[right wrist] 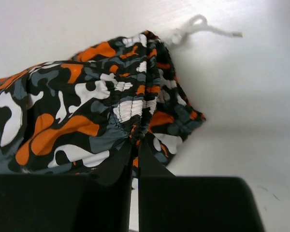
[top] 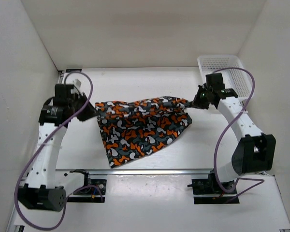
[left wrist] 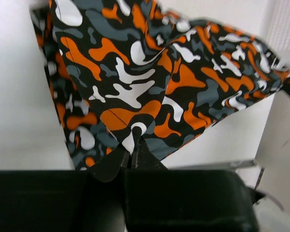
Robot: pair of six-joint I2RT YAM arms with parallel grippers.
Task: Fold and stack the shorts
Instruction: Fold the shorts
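Note:
The shorts, printed in orange, black, grey and white blotches, hang stretched between my two grippers above the table's middle, their lower part drooping toward the near edge. My left gripper is shut on their left corner; in the left wrist view the cloth fans out from the pinched tips. On the right, my right gripper is shut on the gathered elastic waistband, which bunches at the tips. A white drawstring trails from the waistband's far end.
A white perforated basket stands at the back right corner, just behind the right arm. White walls close in the table on the left, back and right. A metal rail runs along the near edge by the arm bases.

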